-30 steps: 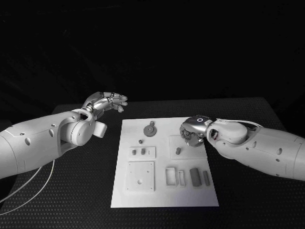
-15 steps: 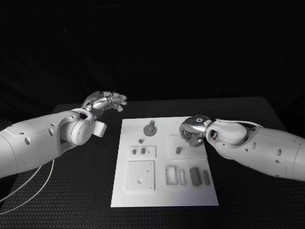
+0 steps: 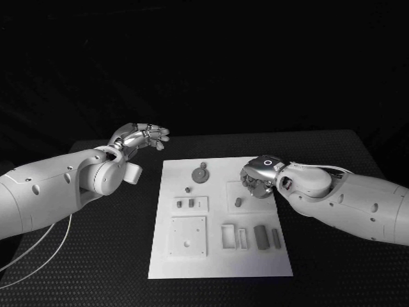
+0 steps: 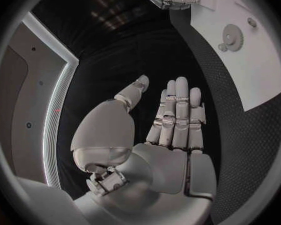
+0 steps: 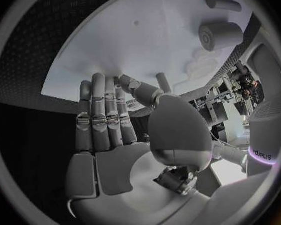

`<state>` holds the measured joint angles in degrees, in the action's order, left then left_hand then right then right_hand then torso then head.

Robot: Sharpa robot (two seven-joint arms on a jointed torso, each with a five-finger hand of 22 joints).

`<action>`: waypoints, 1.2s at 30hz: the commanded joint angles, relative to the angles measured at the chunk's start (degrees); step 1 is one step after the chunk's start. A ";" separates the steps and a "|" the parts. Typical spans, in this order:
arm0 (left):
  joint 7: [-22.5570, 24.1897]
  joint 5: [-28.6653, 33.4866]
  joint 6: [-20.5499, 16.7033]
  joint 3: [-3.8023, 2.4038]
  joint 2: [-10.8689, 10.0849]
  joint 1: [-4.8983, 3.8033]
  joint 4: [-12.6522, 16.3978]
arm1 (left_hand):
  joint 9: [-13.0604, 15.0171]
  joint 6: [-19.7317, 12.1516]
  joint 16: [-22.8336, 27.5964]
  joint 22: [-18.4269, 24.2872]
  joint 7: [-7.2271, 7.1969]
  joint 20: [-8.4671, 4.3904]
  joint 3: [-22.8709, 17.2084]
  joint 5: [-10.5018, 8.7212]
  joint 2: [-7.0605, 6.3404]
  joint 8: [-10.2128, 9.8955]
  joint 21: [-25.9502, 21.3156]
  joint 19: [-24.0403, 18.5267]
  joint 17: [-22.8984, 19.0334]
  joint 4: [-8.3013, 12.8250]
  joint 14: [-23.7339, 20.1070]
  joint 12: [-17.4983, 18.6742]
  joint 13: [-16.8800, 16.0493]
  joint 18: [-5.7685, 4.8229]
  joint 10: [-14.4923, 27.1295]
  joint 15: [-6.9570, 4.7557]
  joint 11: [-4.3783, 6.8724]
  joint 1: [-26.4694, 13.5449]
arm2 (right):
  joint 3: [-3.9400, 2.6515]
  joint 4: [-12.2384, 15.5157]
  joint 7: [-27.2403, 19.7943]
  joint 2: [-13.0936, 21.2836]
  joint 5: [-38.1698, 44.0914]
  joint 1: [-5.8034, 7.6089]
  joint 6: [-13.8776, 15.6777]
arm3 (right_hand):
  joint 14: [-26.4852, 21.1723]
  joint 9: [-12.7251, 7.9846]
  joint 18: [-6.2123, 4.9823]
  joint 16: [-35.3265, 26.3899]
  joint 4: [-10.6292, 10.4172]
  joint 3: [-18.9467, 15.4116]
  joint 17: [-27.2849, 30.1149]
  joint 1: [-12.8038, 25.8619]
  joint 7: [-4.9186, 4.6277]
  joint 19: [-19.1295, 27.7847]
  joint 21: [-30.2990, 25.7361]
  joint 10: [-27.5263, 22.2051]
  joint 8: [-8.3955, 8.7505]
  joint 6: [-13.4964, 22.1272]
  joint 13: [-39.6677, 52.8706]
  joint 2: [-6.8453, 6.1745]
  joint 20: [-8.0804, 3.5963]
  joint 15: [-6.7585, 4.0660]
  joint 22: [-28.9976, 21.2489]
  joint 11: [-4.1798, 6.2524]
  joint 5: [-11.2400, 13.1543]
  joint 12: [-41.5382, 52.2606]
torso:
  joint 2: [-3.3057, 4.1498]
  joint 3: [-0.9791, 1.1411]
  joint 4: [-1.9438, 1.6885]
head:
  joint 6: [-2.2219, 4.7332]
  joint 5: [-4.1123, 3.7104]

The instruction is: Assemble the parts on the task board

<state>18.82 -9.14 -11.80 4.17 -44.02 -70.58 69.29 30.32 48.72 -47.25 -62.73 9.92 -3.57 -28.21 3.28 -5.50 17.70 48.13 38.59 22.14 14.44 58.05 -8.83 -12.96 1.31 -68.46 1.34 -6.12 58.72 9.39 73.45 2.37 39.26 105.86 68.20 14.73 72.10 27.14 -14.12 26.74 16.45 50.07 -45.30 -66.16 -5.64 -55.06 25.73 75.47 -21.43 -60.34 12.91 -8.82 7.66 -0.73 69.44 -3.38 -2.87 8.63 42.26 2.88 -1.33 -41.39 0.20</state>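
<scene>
1. Black textured counter (image 3: 94, 256); the white rectangular task board (image 3: 214, 256) lies centre frame, small grey parts (image 3: 261, 235) on it.
2. Right hand (image 3: 257, 182), fingers partly closed, stays low over the board's upper right.
3. Left hand (image 3: 142, 136), fingers apart, stays idle, upper left.

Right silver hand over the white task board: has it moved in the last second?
No. The right silver hand has stayed still over the upper right of the white task board.
</scene>
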 commanded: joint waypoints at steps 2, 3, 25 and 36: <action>0.29 0.36 0.05 -0.04 0.10 -0.04 -0.20 | -0.10 -0.50 0.38 -0.06 0.00 -0.77 -0.01 0.08 0.30 0.36 -0.37 0.47 0.08 0.37 0.30 0.27 0.10 0.56 0.52 -0.06 0.01 -0.25 | 0.23 0.69 -0.84 0.09 -0.51 -0.62 -1.29 | 0.36 0.10 -0.88 0.39 0.05 0.45 -0.14 -0.27 0.06 -0.39 0.36 0.46 -0.39 -0.33 0.14 -0.38 -0.09 -0.23 0.10 0.04 -0.06 0.32 | 0.00 -0.05 -0.05 | 0.10 -0.03; 0.28 0.36 0.04 -0.04 0.10 -0.04 -0.23 | -0.11 -0.50 0.39 -0.06 0.00 -0.77 -0.01 0.08 0.30 0.37 -0.38 0.48 0.09 0.37 0.30 0.27 0.10 0.56 0.52 -0.06 0.01 -0.25 | 0.14 0.81 -0.90 0.17 -0.69 -0.60 -1.32 | 0.37 0.12 -0.88 0.40 0.04 0.47 -0.17 -0.26 0.06 -0.41 0.38 0.48 -0.40 -0.35 0.16 -0.40 -0.10 -0.23 0.11 0.05 -0.06 0.32 | -0.01 -0.05 -0.05 | 0.11 -0.02; 0.16 0.61 0.03 -0.04 0.28 -0.04 -1.28 | -0.26 -0.82 0.52 -0.10 0.11 -0.79 0.00 0.08 0.23 0.38 -0.45 0.54 0.24 0.36 0.39 0.26 0.13 0.56 0.58 -0.08 -0.01 -0.31 | -1.52 2.80 -1.81 1.53 -3.56 0.95 -2.35 | 0.44 0.25 -0.88 0.40 0.00 0.58 -0.41 -0.08 0.09 -0.51 0.45 0.57 -0.39 -0.40 0.30 -0.43 -0.13 -0.26 0.19 0.08 -0.06 0.29 | 0.01 0.00 -0.02 | 0.16 -0.15; 0.11 0.81 0.06 -0.04 0.30 -0.04 -1.71 | -0.31 -0.91 0.58 -0.11 0.14 -0.79 -0.01 0.08 0.22 0.40 -0.48 0.56 0.28 0.37 0.40 0.26 0.14 0.56 0.60 -0.08 -0.02 -0.31 | -2.66 4.95 -2.55 3.50 -6.64 1.99 -3.17 | 0.47 0.32 -0.88 0.39 -0.02 0.60 -0.52 0.06 0.08 -0.55 0.47 0.60 -0.37 -0.40 0.37 -0.37 -0.14 -0.27 0.23 0.08 -0.10 0.26 | -0.01 -0.08 -0.05 | -0.01 0.02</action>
<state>18.64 -8.86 -11.83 4.17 -43.84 -70.58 67.53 30.07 48.15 -47.03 -62.77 10.18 -3.78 -28.21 3.28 -5.50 17.70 47.91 38.80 22.37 14.43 58.05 -8.83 -12.92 1.22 -68.24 1.33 -6.33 58.72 6.82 77.87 0.82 42.59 101.08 70.09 12.52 72.49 27.37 -14.18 26.97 16.45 50.37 -45.77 -66.15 -5.64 -55.27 25.95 75.66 -21.62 -60.32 13.20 -8.83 7.45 -0.89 69.59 -3.18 -2.87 8.85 42.26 2.84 -1.40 -41.36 0.15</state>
